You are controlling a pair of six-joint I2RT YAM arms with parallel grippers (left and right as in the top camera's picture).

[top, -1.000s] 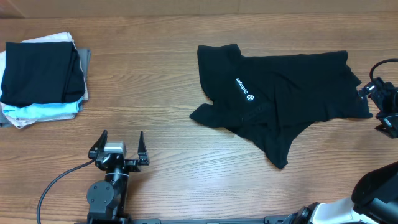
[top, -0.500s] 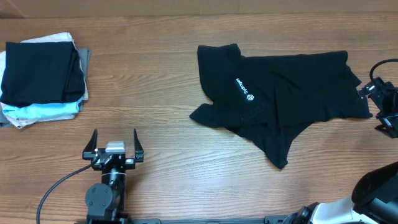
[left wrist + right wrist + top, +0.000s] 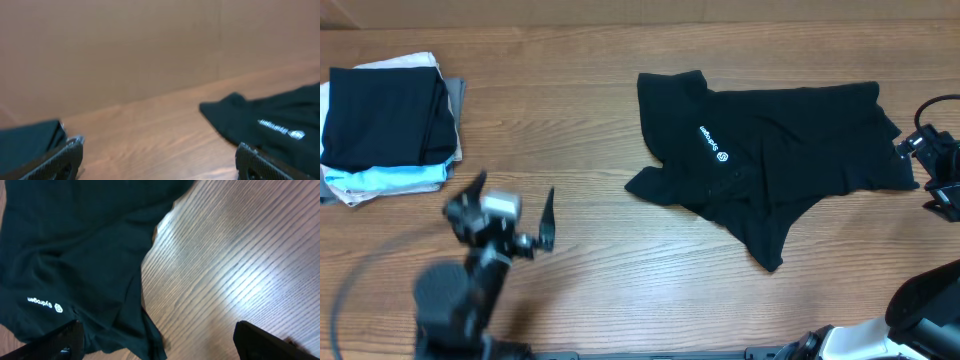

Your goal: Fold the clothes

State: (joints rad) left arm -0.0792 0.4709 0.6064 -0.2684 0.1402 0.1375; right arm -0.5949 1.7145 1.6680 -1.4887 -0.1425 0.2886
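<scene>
The clothes, a black T-shirt (image 3: pixel 770 155) with a small white logo (image 3: pixel 715 145), lie crumpled on the right half of the wooden table. My left gripper (image 3: pixel 512 208) hovers open and empty over bare wood well left of the shirt, blurred by motion. In the left wrist view the shirt (image 3: pixel 272 125) lies ahead to the right, beyond the gripper (image 3: pixel 157 165). My right gripper (image 3: pixel 926 165) stands open at the shirt's right edge. The right wrist view shows the shirt (image 3: pixel 75 255) with its logo (image 3: pixel 46 304) below the gripper (image 3: pixel 160 345), whose left finger (image 3: pixel 62 339) hangs over the fabric.
A stack of folded garments (image 3: pixel 385 125), black on top of pale blue and white, sits at the table's far left and shows in the left wrist view as a stack (image 3: pixel 27 145). A plain wall (image 3: pixel 150 45) stands behind the table. The left arm's cable (image 3: pixel 350 290) trails near the front edge.
My left gripper has swung away from the front edge, further onto the table, and tilted, still open. The shirt and the right gripper have not moved.
</scene>
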